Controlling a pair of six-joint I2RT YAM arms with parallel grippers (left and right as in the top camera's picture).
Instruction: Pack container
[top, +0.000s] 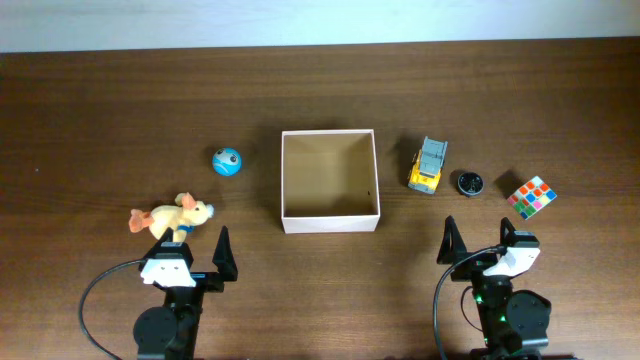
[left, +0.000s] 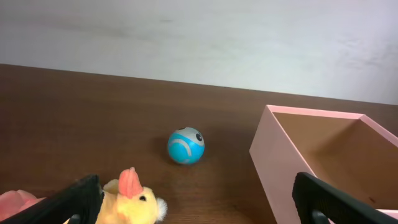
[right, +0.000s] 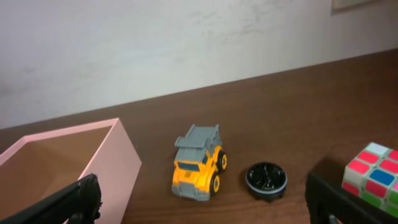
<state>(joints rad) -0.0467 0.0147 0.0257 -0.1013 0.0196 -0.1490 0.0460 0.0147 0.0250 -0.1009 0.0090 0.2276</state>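
A square, shallow, open-topped cardboard container (top: 330, 221), pale pink outside and tan inside, sits upright near the middle of the dark brown wooden bench (top: 90, 110), its tan floor in plain view from overhead. It lies between the two arms and farther from the near edge than either. From the left tool (top: 192, 250) it is ahead and to the right, and from the right tool (top: 479, 240) it is ahead and to the left. Neither tool touches it.

The left tool stands with its black fingers (top: 222, 255) spread wide and holds nothing. In the left wrist view the container's far left corner shows just inside the right finger. A yellow plush dog with orange ears (top: 172, 217) lies just in front of this tool, and a small blue ball with a painted face (top: 227, 161) rests farther out, left of the container and apart from it.

The right tool is likewise spread wide and holds nothing. Ahead of it, a yellow and grey toy dump truck (top: 428, 165) stands just right of the container. Next along is a round black disc (top: 470, 183), and then a multicoloured puzzle cube (top: 531, 195) farthest right.
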